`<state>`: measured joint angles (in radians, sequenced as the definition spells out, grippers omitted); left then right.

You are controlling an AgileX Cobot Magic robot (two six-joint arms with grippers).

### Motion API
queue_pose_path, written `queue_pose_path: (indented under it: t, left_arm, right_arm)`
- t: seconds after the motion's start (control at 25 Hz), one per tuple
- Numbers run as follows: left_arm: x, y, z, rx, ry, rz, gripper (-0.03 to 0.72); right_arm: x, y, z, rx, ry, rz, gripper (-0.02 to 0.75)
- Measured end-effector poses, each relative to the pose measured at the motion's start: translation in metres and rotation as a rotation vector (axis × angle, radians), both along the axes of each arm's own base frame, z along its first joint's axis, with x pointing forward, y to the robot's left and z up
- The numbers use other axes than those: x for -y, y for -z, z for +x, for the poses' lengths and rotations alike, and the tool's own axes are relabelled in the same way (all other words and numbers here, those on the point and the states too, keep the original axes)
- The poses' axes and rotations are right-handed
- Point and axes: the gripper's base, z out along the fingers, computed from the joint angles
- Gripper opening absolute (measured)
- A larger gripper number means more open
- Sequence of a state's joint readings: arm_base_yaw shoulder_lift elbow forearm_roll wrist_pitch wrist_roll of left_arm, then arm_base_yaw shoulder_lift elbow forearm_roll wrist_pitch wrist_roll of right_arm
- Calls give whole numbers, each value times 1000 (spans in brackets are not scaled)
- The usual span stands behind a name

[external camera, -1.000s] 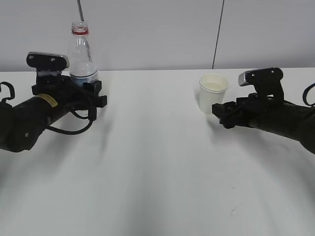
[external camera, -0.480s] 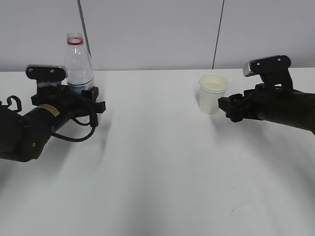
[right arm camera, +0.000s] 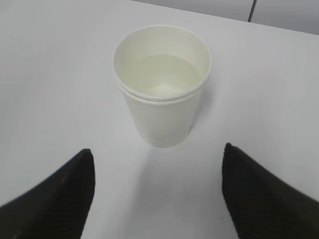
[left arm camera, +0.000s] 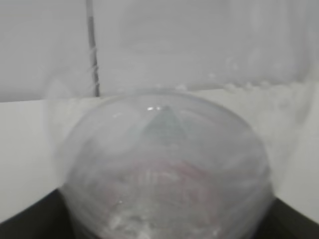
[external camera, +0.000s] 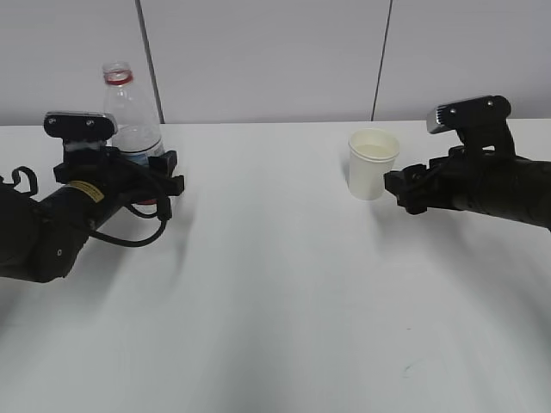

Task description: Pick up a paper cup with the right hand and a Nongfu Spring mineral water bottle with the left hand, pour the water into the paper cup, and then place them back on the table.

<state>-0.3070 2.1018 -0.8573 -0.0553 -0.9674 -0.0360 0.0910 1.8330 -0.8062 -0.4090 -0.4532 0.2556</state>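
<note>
Only blurred bottle [left arm camera: 164, 169] up close

Left arm [external camera: 60, 219] lies low, reaching in from the left edge, cable looped beneath the wrist; its claw [external camera: 148, 172] is opening around the bottle, letting it go. Right arm [external camera: 491, 189] stretches in level from the right edge, its claw [right arm camera: 157, 191] spread wide, fingers [right arm camera: 60, 199] holding nothing.

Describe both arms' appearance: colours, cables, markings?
Both are matte black. The left arm carries a yellow sticker, a looping black cable and a silver-topped camera block. The right arm has a similar silver-grey block; its tool fingers are black and wedge-shaped.
</note>
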Motion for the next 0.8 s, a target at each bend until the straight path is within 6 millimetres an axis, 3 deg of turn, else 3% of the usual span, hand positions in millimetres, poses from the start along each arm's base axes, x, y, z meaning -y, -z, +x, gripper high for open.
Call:
queue_pose_path:
  t: [0.32,0.8]
  left_arm:
    - [-2,-5,-6,7,0,-2,512]
    - [-11,-35,-45,25,42,12,512]
  right_arm:
    - [3,-8,-4,-31,19,-28,591]
    - [10,-35,-17,-62,63,-77,591]
